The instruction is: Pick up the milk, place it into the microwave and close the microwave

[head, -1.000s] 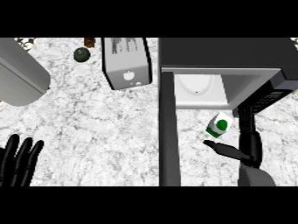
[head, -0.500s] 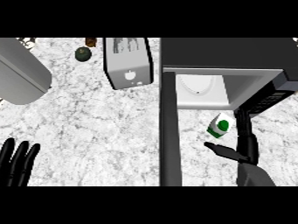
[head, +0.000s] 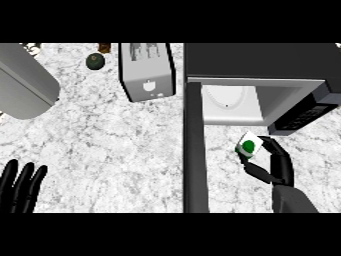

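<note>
Our right robot hand (head: 270, 165) curls around the milk (head: 248, 146), just before the open microwave (head: 265, 85). Our left robot hand (head: 12, 189) rests open, fingers straight, on the surface (head: 106, 145).

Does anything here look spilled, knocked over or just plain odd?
Nothing stands out. The milk carton is tilted only because the right hand holds it in front of the microwave, whose door stands open. The toaster sits a bit askew on the counter, with no spill visible. The left hand rests open at the lower left.
</note>
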Available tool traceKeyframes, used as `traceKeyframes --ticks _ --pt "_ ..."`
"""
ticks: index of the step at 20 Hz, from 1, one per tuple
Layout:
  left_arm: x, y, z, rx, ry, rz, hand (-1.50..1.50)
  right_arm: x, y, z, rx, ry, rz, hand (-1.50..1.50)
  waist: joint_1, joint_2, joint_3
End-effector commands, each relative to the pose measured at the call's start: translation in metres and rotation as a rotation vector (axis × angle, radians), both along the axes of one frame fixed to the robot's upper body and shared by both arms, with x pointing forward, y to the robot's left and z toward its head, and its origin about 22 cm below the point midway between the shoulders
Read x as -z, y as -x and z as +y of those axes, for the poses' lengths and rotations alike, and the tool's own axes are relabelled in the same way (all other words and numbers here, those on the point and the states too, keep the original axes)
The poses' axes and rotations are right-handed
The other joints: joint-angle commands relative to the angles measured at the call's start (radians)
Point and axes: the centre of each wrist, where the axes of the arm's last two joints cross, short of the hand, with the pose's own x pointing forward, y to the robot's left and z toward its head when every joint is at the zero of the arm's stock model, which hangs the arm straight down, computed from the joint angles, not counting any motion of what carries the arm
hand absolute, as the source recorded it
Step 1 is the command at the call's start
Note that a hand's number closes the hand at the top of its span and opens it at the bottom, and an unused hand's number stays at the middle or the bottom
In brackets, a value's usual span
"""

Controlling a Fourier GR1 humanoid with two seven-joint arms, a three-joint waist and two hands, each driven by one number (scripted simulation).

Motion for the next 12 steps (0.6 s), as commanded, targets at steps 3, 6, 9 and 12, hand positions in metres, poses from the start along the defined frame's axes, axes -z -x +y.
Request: traceKeyframes --ticks 3,6,9,12 --pt "0.001 0.006 0.003 -0.016 -0.01 0.014 -1.5 0.007 0.008 0.014 -0.141 -0.115 -0.143 1.5 0.001 -0.001 0.002" --pt "-0.002 0.004 -0.002 -0.024 -0.013 0.004 -1.5 -0.011 -0.013 0.013 -0.198 -0.127 -0.168 1.5 -0.016 -0.006 0.0" --pt "0.014 -0.005 0.004 -0.015 0.002 0.027 -1.5 -0.004 -0.003 0.027 -0.232 -0.121 -0.17 1.5 -0.02 -0.006 -0.001" --pt "-0.001 0.005 0.008 -0.042 -0.009 0.03 -1.5 0.016 0.052 0.011 -0.237 -0.127 -0.168 1.5 -0.032 -0.01 -0.002"
